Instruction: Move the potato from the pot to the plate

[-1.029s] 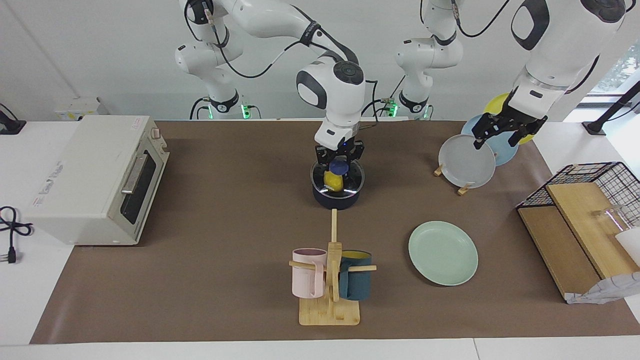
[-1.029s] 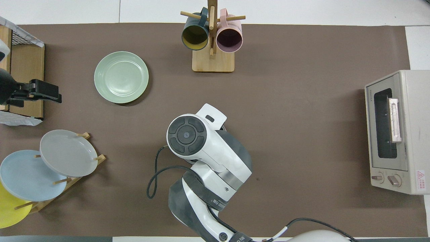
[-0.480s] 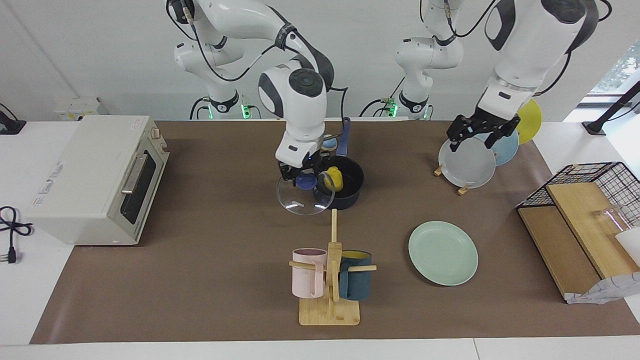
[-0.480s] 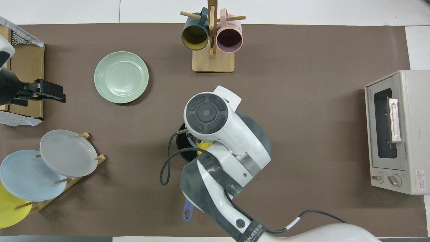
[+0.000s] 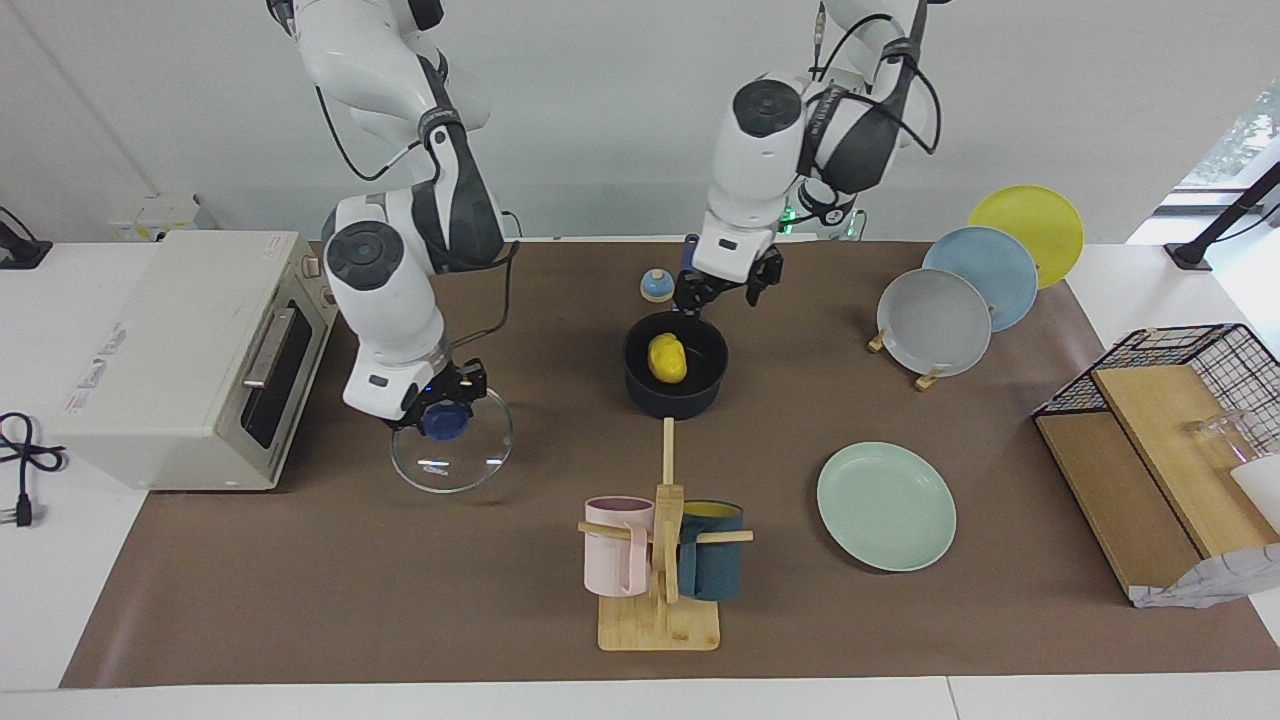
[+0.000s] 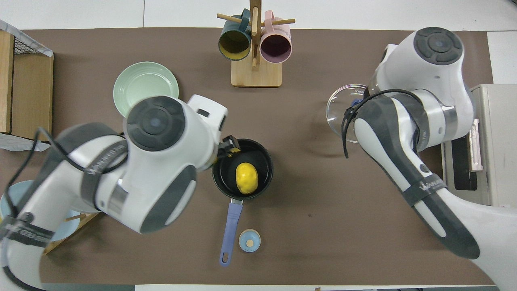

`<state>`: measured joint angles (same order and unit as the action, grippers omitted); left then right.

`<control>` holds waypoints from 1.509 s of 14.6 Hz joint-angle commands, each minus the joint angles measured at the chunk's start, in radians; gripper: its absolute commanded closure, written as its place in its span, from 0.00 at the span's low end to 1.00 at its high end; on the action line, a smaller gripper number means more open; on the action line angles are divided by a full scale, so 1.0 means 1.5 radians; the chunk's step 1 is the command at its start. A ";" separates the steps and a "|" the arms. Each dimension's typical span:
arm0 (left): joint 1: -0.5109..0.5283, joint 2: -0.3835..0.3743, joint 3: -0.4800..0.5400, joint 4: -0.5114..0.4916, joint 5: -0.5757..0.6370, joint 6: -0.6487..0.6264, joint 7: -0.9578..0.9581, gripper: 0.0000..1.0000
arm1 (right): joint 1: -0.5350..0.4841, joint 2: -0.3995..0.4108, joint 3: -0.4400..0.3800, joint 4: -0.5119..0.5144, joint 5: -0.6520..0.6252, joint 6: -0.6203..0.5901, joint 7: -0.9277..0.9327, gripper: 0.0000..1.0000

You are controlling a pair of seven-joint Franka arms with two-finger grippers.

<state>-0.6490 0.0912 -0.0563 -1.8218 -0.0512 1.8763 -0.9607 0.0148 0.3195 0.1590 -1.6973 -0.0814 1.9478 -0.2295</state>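
The yellow potato (image 5: 666, 358) lies in the dark navy pot (image 5: 676, 402) at mid-table, its blue handle pointing toward the robots. My left gripper (image 5: 720, 293) hangs open over the pot's rim, apart from the potato. In the overhead view its fingertips (image 6: 229, 146) show over the pot (image 6: 224, 174) beside the potato (image 6: 246, 178). My right gripper (image 5: 443, 418) is shut on the blue knob of the glass lid (image 5: 455, 455), held low toward the right arm's end of the table. The mint-green plate (image 5: 886, 506) lies bare; in the overhead view the plate (image 6: 141, 81) is partly covered by the left arm.
A toaster oven (image 5: 190, 350) stands next to the lid. A wooden mug rack (image 5: 660, 560) with a pink and a teal mug stands farther from the robots than the pot. A rack with grey, blue and yellow plates (image 5: 935, 322), a wire basket (image 5: 1190, 400), a small blue round thing (image 5: 656, 287).
My right gripper carried the glass lid off the pot toward the toaster oven. My left arm swung from over the plate rack to over the pot.
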 commanded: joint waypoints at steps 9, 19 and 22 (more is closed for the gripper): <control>-0.030 0.039 0.017 -0.129 -0.028 0.230 -0.019 0.00 | -0.055 -0.038 0.007 -0.159 -0.025 0.150 0.069 0.71; -0.045 0.093 0.018 -0.158 -0.028 0.286 -0.054 0.00 | -0.074 -0.006 0.009 -0.161 -0.040 0.186 0.071 0.43; -0.047 0.099 0.018 -0.158 -0.027 0.286 -0.054 0.00 | -0.081 -0.006 0.009 -0.155 -0.038 0.178 0.072 0.00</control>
<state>-0.6989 0.2362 -0.0436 -2.0490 -0.0774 2.2854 -1.0313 -0.0849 0.3222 0.1578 -1.9236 -0.1238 2.2123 -0.1424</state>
